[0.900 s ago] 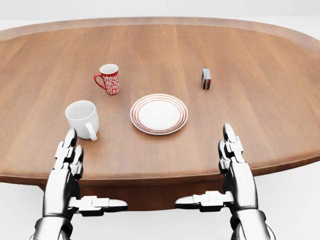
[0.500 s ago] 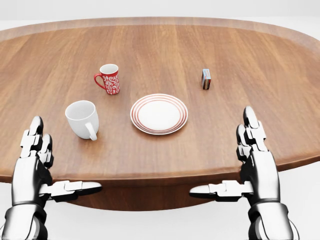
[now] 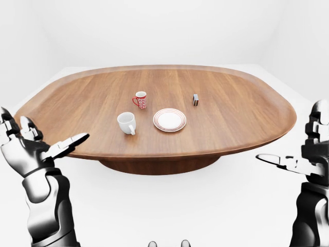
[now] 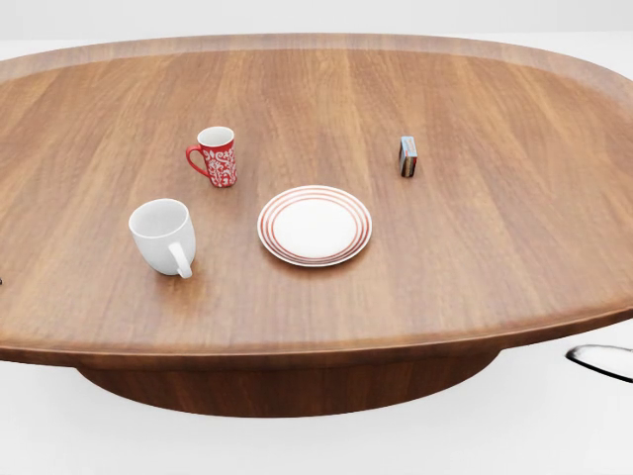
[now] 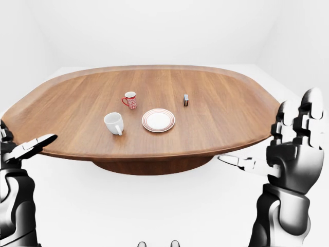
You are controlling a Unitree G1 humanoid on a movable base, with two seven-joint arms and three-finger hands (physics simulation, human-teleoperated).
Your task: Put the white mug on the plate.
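Note:
The white mug [image 4: 163, 235] stands upright on the oval wooden table [image 4: 475, 267], its handle turned toward the bottom of the head view. The white plate with red rings [image 4: 315, 225] lies just right of it, apart from it. My left hand [image 3: 38, 148] is open and empty, off the table's left edge in the left-eye view. My right hand [image 5: 280, 149] is open and empty, off the table's right edge in the right-eye view. Both hands are far from the mug. In the head view only a fingertip [image 4: 598, 361] shows at the lower right.
A red patterned mug [image 4: 216, 155] stands above the white mug in the head view. A small box [image 4: 407, 155] stands upright to the upper right of the plate. White floor and walls surround the table.

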